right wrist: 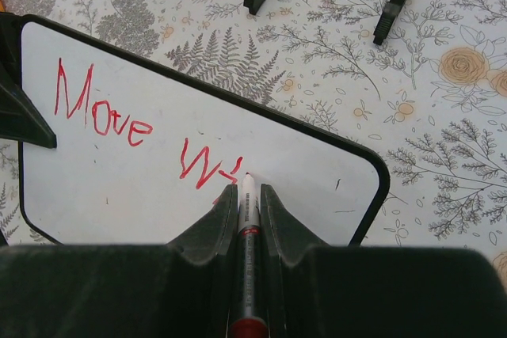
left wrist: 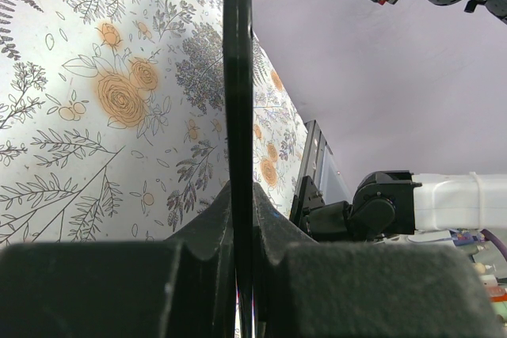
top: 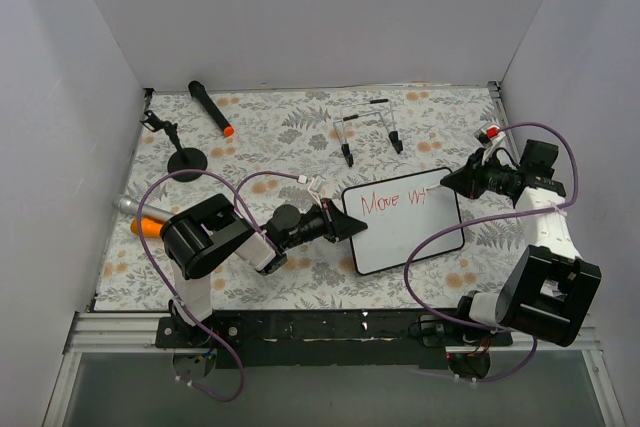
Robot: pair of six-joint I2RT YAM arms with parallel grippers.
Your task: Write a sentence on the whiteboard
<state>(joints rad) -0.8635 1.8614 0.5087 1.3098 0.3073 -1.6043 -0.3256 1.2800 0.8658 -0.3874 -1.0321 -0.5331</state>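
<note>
Right fingers (right wrist: 207, 223) around marker (right wrist: 247, 223), tip on whiteboard (right wrist: 135, 176)

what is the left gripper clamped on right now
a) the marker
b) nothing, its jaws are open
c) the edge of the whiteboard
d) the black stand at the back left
C: in the left wrist view the left gripper is pinched shut on the thin black edge of the whiteboard, while the right gripper holds the marker.
</note>
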